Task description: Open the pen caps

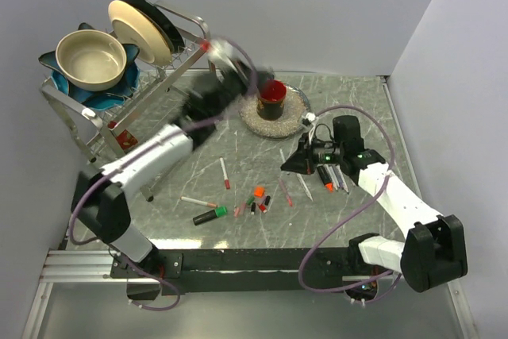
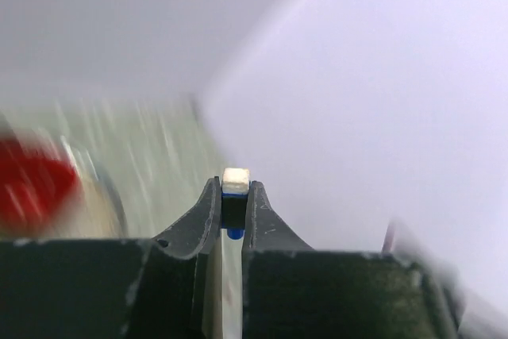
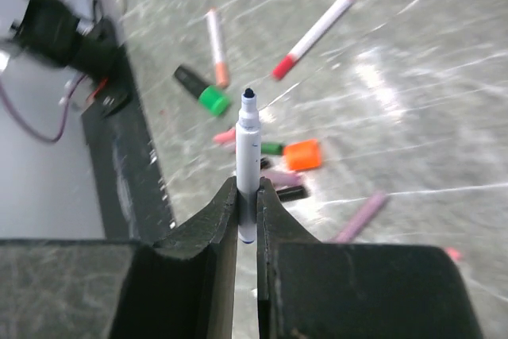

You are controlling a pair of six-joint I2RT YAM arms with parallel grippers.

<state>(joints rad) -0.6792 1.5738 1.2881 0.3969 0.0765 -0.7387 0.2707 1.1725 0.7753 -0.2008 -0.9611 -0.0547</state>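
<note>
Over the right of the table [image 1: 254,156], the right gripper [image 3: 248,190] pinches an uncapped white pen [image 3: 247,140]; pen caps [image 1: 255,196] lie loose mid-table. Left gripper [image 2: 236,194], blurred, clamps a tiny white-topped piece [image 2: 236,180] that swinging could fling.

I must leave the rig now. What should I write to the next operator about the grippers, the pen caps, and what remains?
Left gripper: shut on a small dark piece, probably a cap, raised near the red cup.
Right gripper: shut on an uncapped white pen.
Done: several loose caps lie mid-table.
Left: the red-capped pen, orange-capped pen and green-capped marker appear still closed.
</note>
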